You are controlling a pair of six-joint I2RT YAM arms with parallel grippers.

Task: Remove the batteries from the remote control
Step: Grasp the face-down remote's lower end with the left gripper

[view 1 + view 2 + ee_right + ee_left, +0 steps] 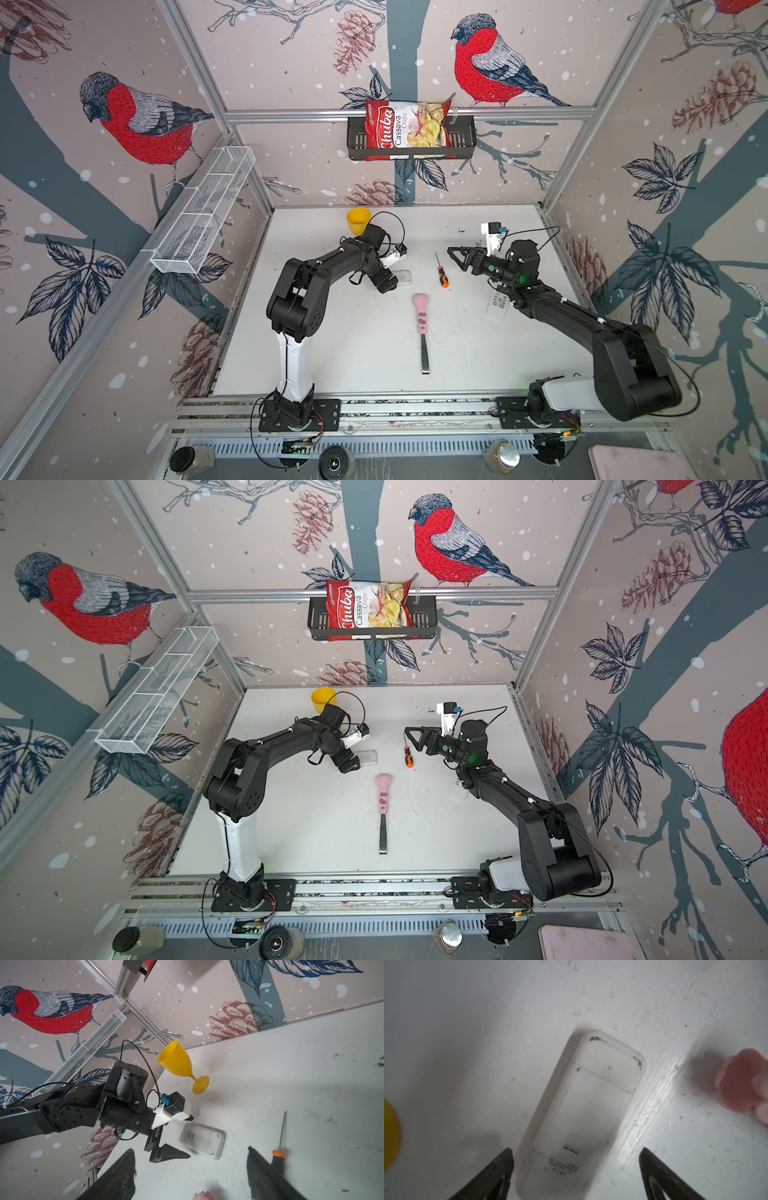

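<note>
1. hovering with left gripper (576,1150) spread astride the remote (403,276), back up near the table's (374,353) middle, right gripper (456,258) spread too
2. batteries unseen, likely under the shut cover (591,1122)
3. next: sliding that cover off

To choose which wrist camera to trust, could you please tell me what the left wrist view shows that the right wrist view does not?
Only the left wrist view: the seam across the white casing, and both fingertips of the open left hand either side of it. Only the right wrist view: the screwdriver, the left arm and wire basket. Both: the casing flat on the table, the pink handle's end, and the yellow goblet, a blur in the left wrist view.
</note>
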